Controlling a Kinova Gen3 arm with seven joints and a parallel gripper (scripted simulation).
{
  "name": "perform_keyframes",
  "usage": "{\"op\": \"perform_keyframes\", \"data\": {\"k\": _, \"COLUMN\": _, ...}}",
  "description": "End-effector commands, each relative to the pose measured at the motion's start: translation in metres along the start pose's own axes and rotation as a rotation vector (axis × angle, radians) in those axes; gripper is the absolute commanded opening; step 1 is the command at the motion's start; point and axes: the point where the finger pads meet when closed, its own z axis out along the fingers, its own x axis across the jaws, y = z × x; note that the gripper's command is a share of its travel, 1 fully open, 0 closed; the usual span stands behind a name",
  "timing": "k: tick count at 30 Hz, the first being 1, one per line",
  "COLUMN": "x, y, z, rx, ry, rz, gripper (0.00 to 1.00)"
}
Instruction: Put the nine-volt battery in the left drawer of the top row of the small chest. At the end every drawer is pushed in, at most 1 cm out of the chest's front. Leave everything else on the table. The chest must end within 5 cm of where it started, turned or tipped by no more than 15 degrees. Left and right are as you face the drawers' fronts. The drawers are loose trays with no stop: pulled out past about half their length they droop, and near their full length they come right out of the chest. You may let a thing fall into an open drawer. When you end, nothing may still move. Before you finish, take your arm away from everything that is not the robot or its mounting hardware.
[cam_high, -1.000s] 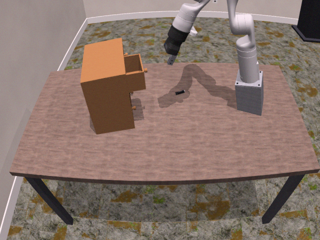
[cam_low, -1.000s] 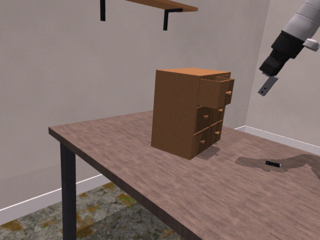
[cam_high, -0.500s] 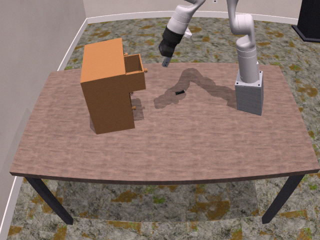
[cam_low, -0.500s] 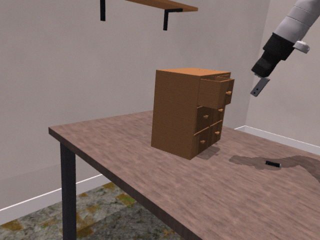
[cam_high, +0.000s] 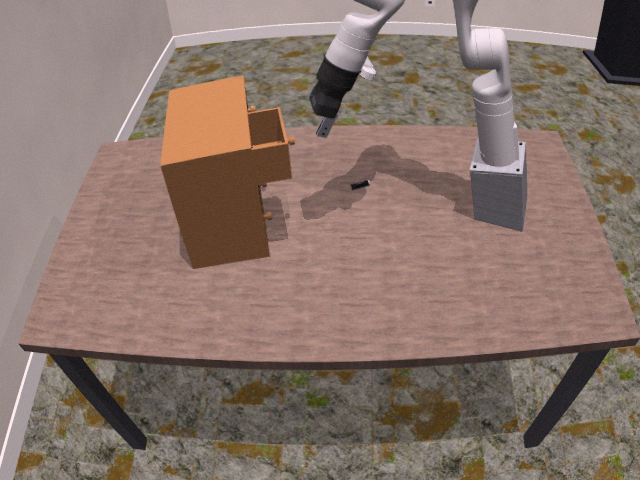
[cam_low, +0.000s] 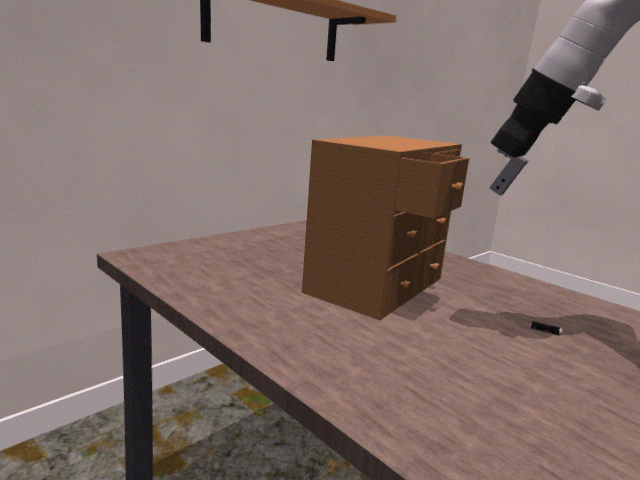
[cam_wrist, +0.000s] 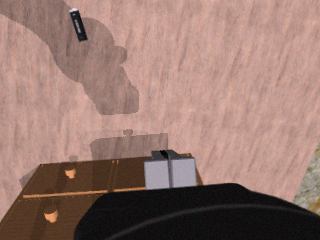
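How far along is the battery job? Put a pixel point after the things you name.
Done: the top-left drawer (cam_high: 273, 164) (cam_low: 419, 186) stands pulled out, the other drawers look in.
In hand: nothing; the gripper (cam_high: 322, 135) (cam_low: 496, 192) (cam_wrist: 163, 164) is shut, in the air off the drawer fronts.
Left: the battery (cam_high: 360, 184) (cam_low: 546, 328) (cam_wrist: 78, 25) lies on the table, so pick it up, drop it in, push the drawer shut.

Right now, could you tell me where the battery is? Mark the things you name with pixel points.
The battery (cam_high: 360, 184) (cam_low: 546, 328) (cam_wrist: 78, 25) lies on the table, in the arm's shadow, between the chest (cam_high: 206, 121) (cam_low: 347, 222) (cam_wrist: 92, 175) and the arm's base (cam_high: 497, 198).
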Motion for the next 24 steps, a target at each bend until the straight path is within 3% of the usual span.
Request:
{"op": "perform_keyframes", "data": {"k": 1, "x": -0.002, "y": 0.0014, "z": 0.0031, "rx": 0.005, "ry": -0.011, "rz": -0.005, "gripper": 0.0}}
{"op": "perform_keyframes", "data": {"k": 24, "x": -0.002, "y": 0.0067, "z": 0.0079, "rx": 0.005, "ry": -0.011, "rz": -0.005, "gripper": 0.0}}
